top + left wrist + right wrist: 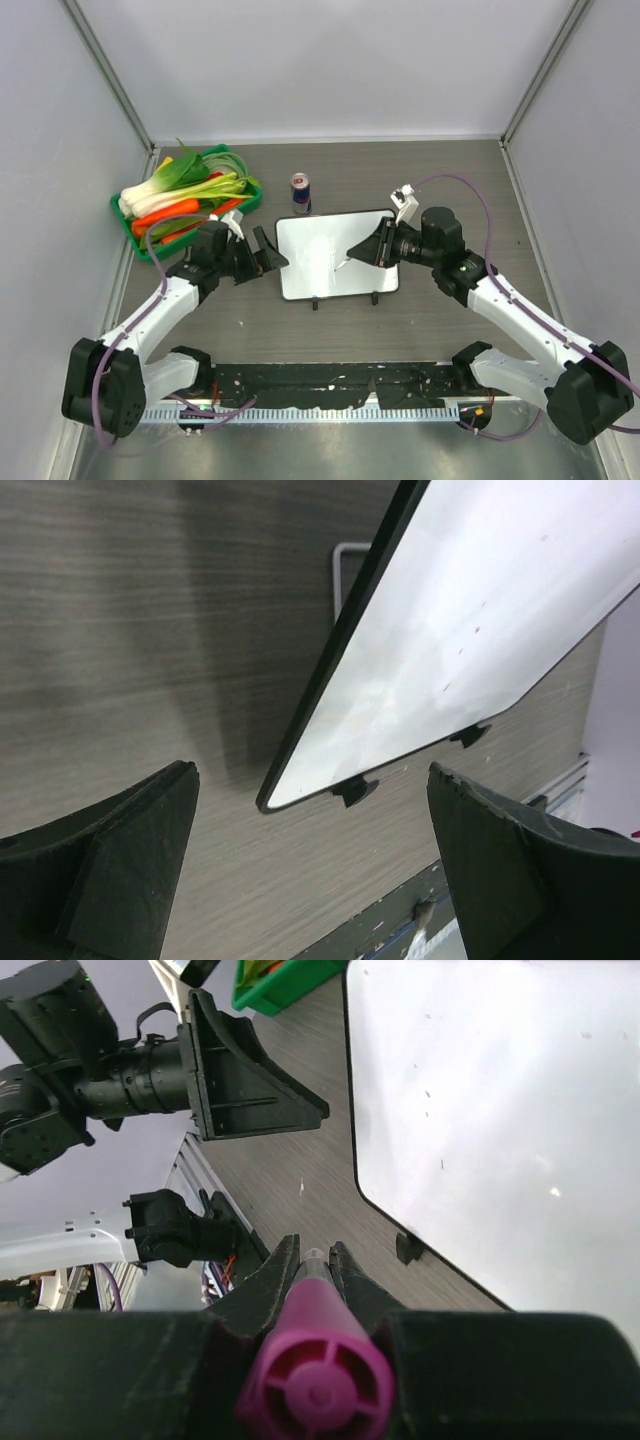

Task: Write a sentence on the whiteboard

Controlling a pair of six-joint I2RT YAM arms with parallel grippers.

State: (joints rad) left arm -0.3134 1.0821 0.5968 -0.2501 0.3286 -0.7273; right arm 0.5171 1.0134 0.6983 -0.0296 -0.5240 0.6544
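Wood-grain table [450, 170]; whiteboard [310, 255] glossy white, specked, dark edge, black feet.

Grey wood-grain table [330, 320] recorded beneath left gripper [268, 252] and right gripper [352, 252]. Pale grey walls [320, 60] noted beyond and outboard of both, joined by metal corner posts [115, 85]; lighting even, shadows soft

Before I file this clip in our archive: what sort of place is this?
Likely a robot lab cell: a left arm and right arm mounted on a table, plain grey walls around it, and staged props: a whiteboard, can and vegetable basket.
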